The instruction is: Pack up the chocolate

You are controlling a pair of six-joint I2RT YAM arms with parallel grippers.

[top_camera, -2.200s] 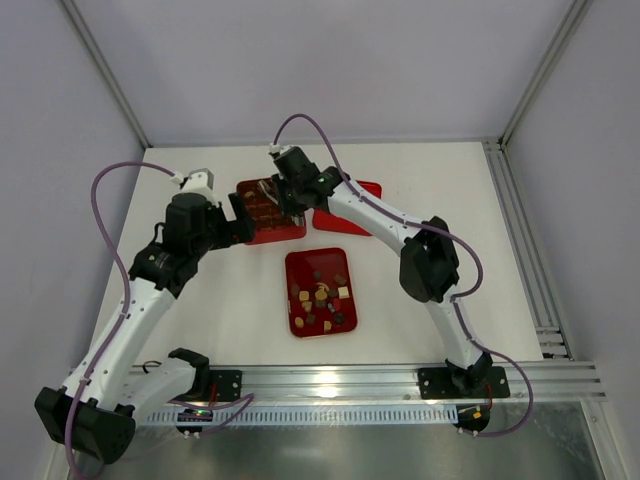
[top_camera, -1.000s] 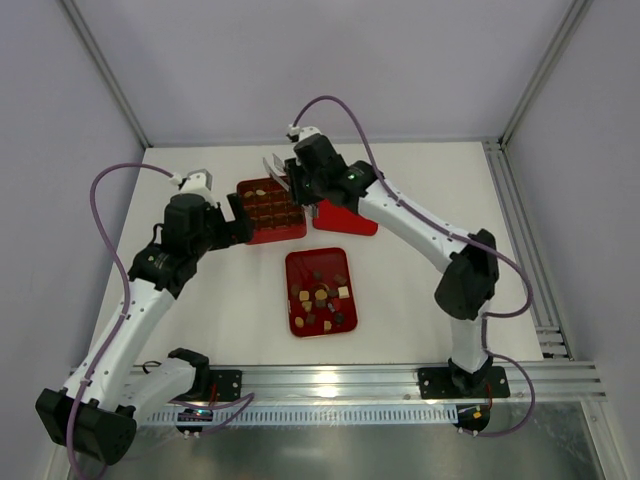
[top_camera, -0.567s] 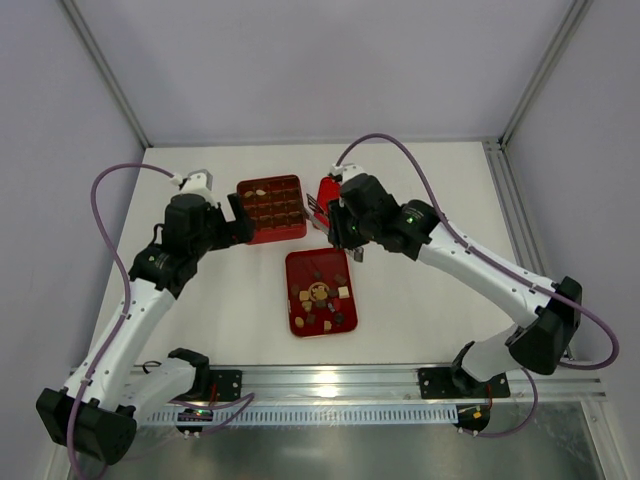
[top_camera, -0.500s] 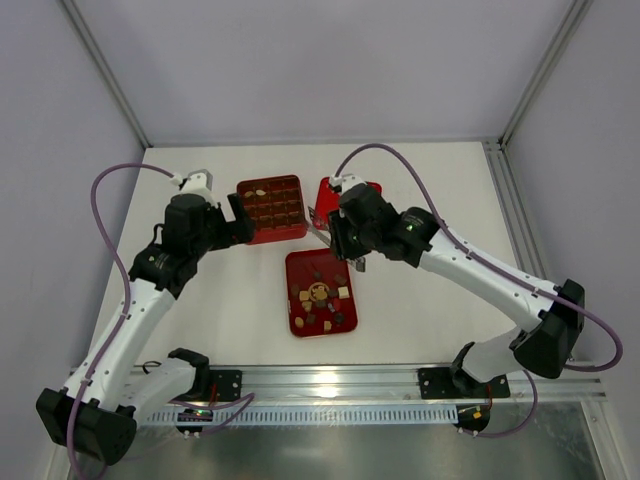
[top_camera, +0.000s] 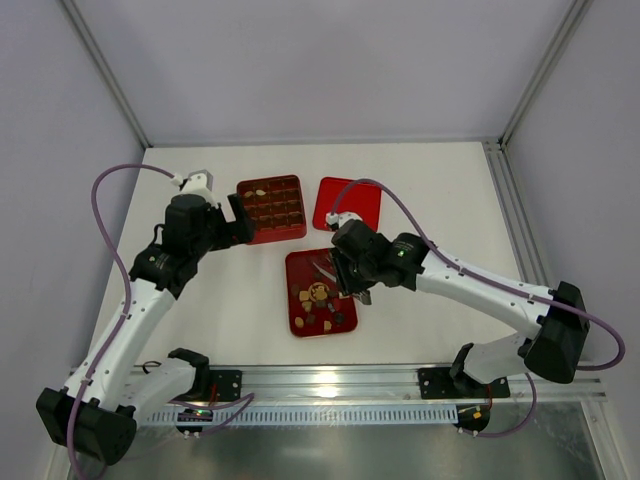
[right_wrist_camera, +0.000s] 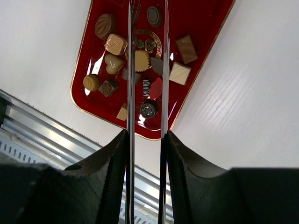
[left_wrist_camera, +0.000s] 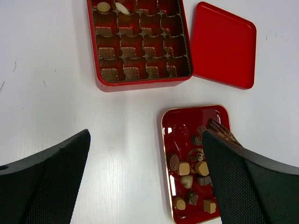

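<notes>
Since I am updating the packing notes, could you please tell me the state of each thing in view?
box, open, nearly all compartments empty, two pieces in far row
lid, off, lying flat beside the box
tray, holding loose chocolates
left gripper, open, empty
right gripper, slightly open, holding metal tongs, over the tray

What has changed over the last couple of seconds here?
The right gripper swung off the compartment box toward the near edge and now hangs over the tray of loose chocolate, jaws apart, metal tongs held. The left gripper, box, lid and tray stayed put.
</notes>
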